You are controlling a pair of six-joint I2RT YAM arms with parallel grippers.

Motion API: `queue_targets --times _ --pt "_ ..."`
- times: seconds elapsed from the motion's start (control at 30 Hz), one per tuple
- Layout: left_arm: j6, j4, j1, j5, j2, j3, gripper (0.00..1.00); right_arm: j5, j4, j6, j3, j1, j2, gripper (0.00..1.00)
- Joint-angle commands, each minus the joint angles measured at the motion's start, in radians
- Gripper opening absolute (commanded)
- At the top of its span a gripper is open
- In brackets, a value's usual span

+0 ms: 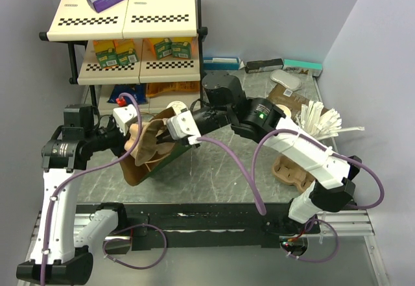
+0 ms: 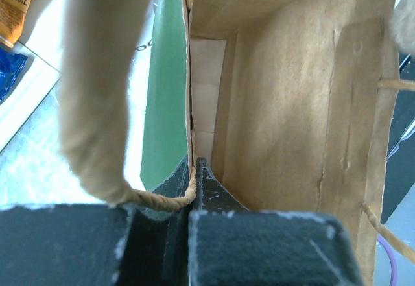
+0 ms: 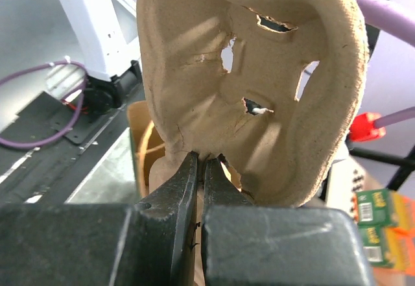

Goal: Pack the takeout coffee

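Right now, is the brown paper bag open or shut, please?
Open: the left gripper pinches the paper bag at its rim, and its inside shows.

White-and-black arms, purple cables, black tools

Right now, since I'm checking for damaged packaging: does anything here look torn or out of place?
No. The moulded-pulp cup tray, pinched at its edge by the right gripper, has four evenly placed slots made through its middle, with light showing through. It is held on edge over the brown paper bag. Nothing looks spilled.
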Motion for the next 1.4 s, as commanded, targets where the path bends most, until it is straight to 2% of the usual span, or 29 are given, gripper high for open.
queue_targets --times 0.0,0.13,0.33,0.57,0.83,1.03,1.17,1.23,1.37 --pt "-0.012 0.022 -0.001 0.034 -0.021 0.031 0.01 -0.064 0.114 -0.106 -0.047 0.013 -0.007 0.0" --pt "-0.012 0.007 -0.003 0.025 -0.035 0.043 0.01 -0.058 0.185 -0.121 -0.104 0.019 -0.005 0.0" --pt "-0.112 0.009 -0.001 0.056 -0.015 0.099 0.01 -0.078 0.199 -0.146 -0.22 0.03 -0.034 0.0" --pt "-0.13 -0.008 -0.003 0.057 -0.043 0.114 0.01 -0.009 0.108 -0.175 -0.279 0.028 -0.074 0.0" --pt "-0.04 -0.143 -0.001 0.109 -0.102 0.094 0.01 0.166 -0.108 -0.195 -0.172 0.067 -0.001 0.0" --pt "-0.038 -0.134 -0.001 0.175 -0.122 0.047 0.01 0.276 -0.264 -0.196 -0.038 0.099 0.079 0.0" --pt "-0.188 0.0 -0.003 0.196 -0.142 0.014 0.01 0.284 -0.139 -0.095 -0.124 0.099 0.012 0.0" --pt "-0.244 0.002 -0.003 0.188 -0.118 0.055 0.01 0.354 -0.122 -0.083 -0.158 0.113 -0.017 0.0" --pt "-0.219 -0.034 0.012 0.189 -0.113 0.085 0.01 0.414 -0.12 -0.13 -0.294 0.125 -0.098 0.0"
